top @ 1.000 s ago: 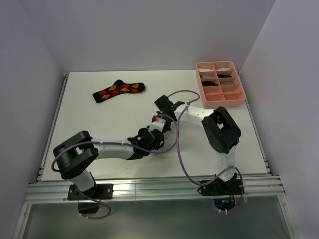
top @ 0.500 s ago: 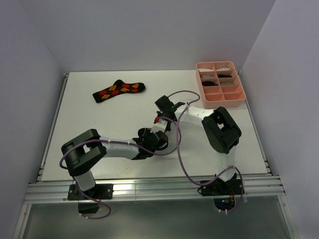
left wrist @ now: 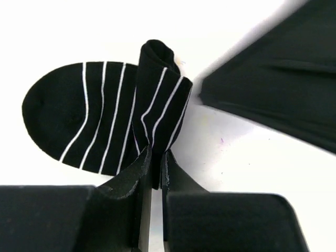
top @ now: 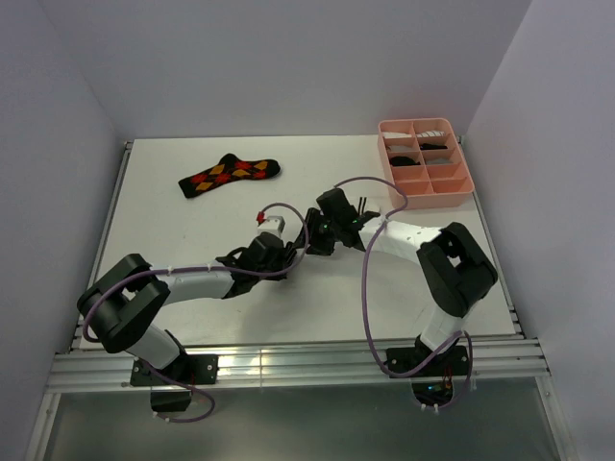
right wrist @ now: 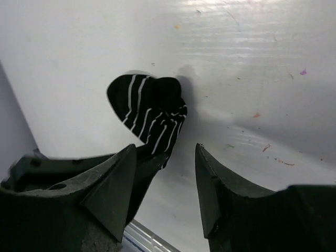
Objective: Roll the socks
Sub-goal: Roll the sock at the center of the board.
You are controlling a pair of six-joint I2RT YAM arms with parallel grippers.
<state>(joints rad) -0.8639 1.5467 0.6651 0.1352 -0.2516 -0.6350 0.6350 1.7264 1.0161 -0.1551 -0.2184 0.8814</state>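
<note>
A black sock with thin white stripes (left wrist: 100,113) lies on the white table, its cuff end folded up into a loose roll (left wrist: 160,100). My left gripper (left wrist: 155,163) is shut on the lower edge of that roll. The same sock (right wrist: 147,107) shows in the right wrist view, just ahead of my right gripper (right wrist: 165,157), which stands open with nothing between its fingers. In the top view both grippers meet mid-table, left gripper (top: 285,246) and right gripper (top: 315,240), and they hide the striped sock. A black sock with red-orange-yellow argyle diamonds (top: 229,175) lies flat at the back left.
A pink compartment tray (top: 459,192) stands at the back right, with dark and white fabric items in its rear compartments. Purple cables loop over both arms. The table's near edge is a metal rail (top: 288,365). Walls close in the table on three sides.
My right gripper has opened. The left gripper has closed on the roll and moved a little to the left; both arms have shifted.
</note>
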